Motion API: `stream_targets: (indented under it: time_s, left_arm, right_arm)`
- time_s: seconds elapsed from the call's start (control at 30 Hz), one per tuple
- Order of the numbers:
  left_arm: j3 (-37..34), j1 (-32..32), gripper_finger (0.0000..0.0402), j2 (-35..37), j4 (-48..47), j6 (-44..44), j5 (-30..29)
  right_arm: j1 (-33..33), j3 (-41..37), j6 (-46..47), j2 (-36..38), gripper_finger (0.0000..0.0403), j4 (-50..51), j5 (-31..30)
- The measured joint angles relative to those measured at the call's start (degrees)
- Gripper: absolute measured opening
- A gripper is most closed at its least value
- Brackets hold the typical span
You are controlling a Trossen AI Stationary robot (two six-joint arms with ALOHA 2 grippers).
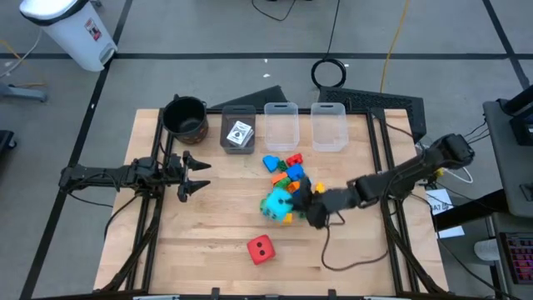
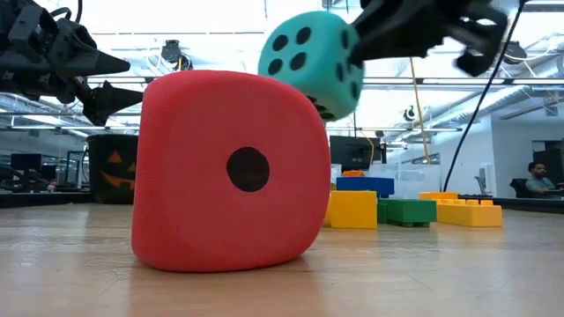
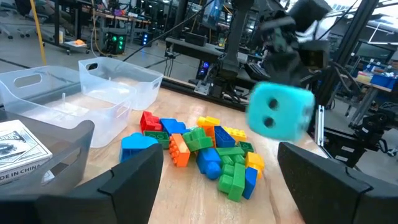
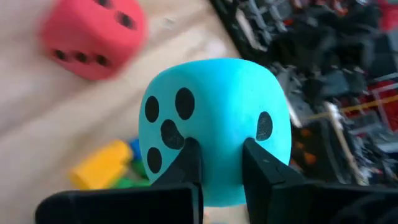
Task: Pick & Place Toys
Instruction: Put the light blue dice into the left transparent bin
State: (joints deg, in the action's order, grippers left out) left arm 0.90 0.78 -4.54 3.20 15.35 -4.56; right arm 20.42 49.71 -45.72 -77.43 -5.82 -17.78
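Observation:
My right gripper [image 1: 306, 208] is shut on the cyan dotted cube [image 1: 275, 202], which hangs in the air in the low view [image 2: 313, 62] above the pile of small bricks [image 1: 290, 175]. The red dotted cube [image 1: 261, 248] rests with one face on the table, nearer the front edge. A white card [image 1: 240, 133] lies in the grey bin [image 1: 226, 143]. My left gripper [image 1: 193, 175] waits open at the table's left, pointing level toward the bricks [image 3: 205, 149]. My right gripper pinches a small part of the cyan cube's side that faces the wrist [image 4: 219, 146] between its two fingers [image 4: 189, 163], which stand close together. The fingers come from the table's right, slanting a little downward. The cube is lifted clear of the table and bricks.
A black round pot [image 1: 185, 117] stands at the far left. Beside the grey bin stand two clear bins [image 1: 281, 125] [image 1: 329, 127] along the far edge. A black cable [image 1: 350, 254] loops over the table below the right arm. Bare wood lies at the near left.

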Motion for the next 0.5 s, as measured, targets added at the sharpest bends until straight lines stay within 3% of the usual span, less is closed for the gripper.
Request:
stream_targets:
  time_s: [0.33,0.5]
  left_arm:
    - [0.0,0.0,0.0324,0.0,0.0,0.0,0.0]
    - [0.0,0.0,0.0324,0.0,0.0,0.0,0.0]
  right_arm:
    - [-19.9,0.1,-9.7,5.1,0.0025,-0.6,0.7]
    - [-33.2,0.1,-10.9,3.4,0.0023,-1.7,9.7]
